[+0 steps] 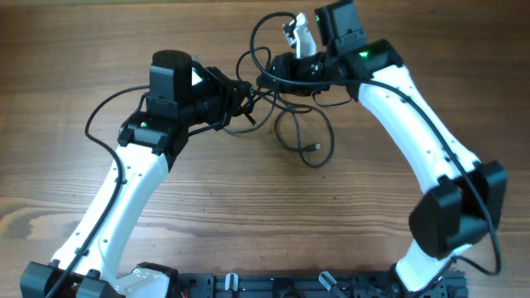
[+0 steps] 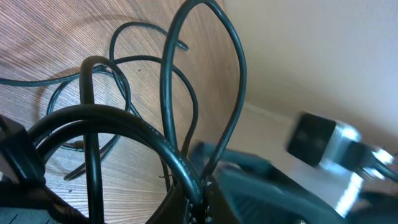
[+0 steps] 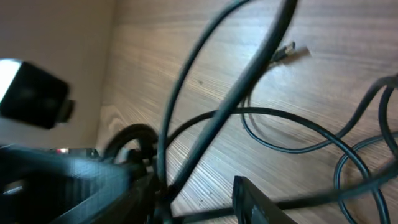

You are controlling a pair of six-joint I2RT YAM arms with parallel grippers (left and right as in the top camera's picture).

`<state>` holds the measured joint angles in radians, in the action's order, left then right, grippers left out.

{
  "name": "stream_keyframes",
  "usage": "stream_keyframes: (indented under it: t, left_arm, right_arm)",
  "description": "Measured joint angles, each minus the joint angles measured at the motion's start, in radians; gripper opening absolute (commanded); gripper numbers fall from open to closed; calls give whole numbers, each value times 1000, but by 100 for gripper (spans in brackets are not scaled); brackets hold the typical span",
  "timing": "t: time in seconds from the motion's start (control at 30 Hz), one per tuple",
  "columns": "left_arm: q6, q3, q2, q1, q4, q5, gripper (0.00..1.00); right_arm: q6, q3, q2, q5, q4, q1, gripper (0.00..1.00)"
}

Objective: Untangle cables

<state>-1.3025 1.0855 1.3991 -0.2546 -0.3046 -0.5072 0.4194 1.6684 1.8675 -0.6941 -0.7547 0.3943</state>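
Looking left to right, I have my left hand [image 1: 236, 98] clamped on the cables [image 1: 286, 116] at ten o'clock on the table [image 1: 248, 215]; my right hand [image 1: 286, 70] reaches for them at twelve. Loops still cross between, so untangling looks barely begun.

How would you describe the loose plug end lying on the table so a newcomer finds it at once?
Start at the cable tangle between the two grippers at the table's far side. Follow the loop hanging toward the bases; the plug lies inside it, the only free cable tip there.
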Motion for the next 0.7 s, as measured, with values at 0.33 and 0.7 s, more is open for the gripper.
stream_keyframes:
  t: [0.33, 0.7]
  left_arm:
    - [11, 0, 0, 0, -2, -20, 4]
    - [130, 0, 1, 24, 50, -63, 4]
  right_arm:
    - [11, -6, 46, -8, 59, -1, 4]
    - [12, -6, 46, 10, -53, -137, 4]
